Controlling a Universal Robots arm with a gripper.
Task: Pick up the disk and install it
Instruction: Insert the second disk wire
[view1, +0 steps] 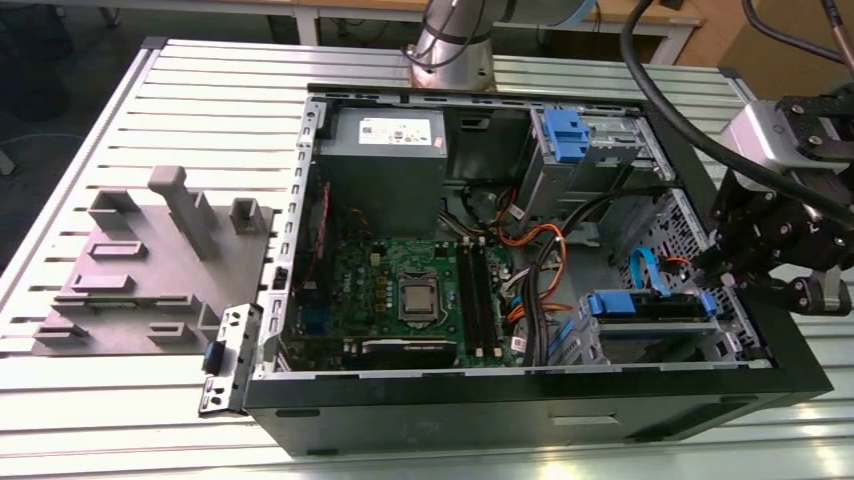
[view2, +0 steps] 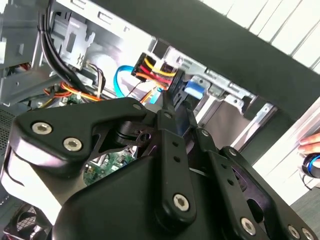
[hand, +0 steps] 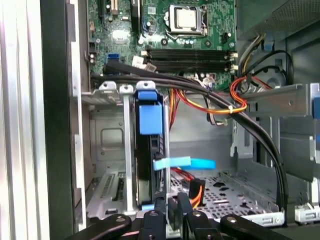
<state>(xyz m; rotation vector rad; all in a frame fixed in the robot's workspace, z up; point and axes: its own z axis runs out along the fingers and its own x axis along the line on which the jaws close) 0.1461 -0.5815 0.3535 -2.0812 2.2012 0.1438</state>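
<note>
Disk (hand: 150, 165) looks already slotted edge-on into the case's drive bay (hand: 112, 150), blue carrier tab up. Gripper (hand: 167, 212) sits right at its end; can't tell if it's clamped or loose.

The work surface was a table (view1: 160, 110) of pale slatted aluminium profiles, its ribs running along the exterior view's left-to-right direction and catching bright, even light. Behind it stood light wooden furniture (view1: 360, 12) with white legs over a dark grey floor (view1: 60, 60), and a brown cardboard-coloured panel (view1: 774, 50) filled the far corner at the exterior view's right. On the table at the exterior view's left lay a grey moulded fixture (view1: 147, 270) with upright posts.
</note>
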